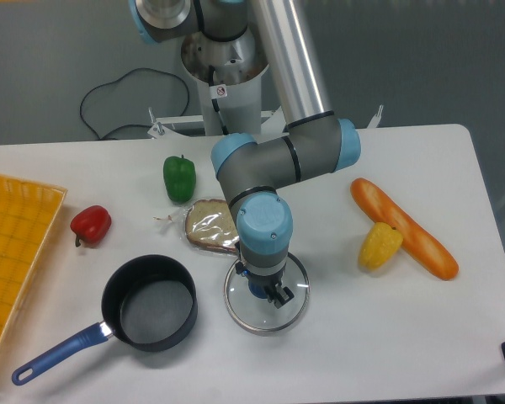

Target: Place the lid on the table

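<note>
The lid [251, 316], a clear glass disc with a silver rim and a dark blue knob [257, 290], lies flat at table level just right of the saucepan. My gripper [268, 292] points straight down over its centre. The black fingers [280, 295] sit at the knob and look closed on it. The wrist hides the far part of the lid and one finger. The white table [387, 345] carries everything.
A black saucepan with a blue handle [150, 303] stands left of the lid. Bagged bread [209, 224] lies just behind it. A green pepper [179, 178], red pepper [91, 224], baguette [404, 227], yellow pepper [379, 245] and yellow tray [13, 252] lie around.
</note>
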Controlling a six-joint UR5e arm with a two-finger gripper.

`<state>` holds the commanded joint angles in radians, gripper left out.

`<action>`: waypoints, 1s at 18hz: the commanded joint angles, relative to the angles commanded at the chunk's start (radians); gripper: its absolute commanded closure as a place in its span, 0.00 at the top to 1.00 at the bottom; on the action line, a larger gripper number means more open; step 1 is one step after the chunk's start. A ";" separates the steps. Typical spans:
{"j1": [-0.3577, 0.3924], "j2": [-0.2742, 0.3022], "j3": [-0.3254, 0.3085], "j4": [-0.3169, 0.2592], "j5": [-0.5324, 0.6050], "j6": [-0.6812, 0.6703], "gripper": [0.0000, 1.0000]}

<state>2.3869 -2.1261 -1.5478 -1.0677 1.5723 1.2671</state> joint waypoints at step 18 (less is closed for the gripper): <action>-0.005 -0.009 -0.002 0.002 0.000 0.000 0.45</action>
<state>2.3823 -2.1353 -1.5493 -1.0661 1.5723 1.2671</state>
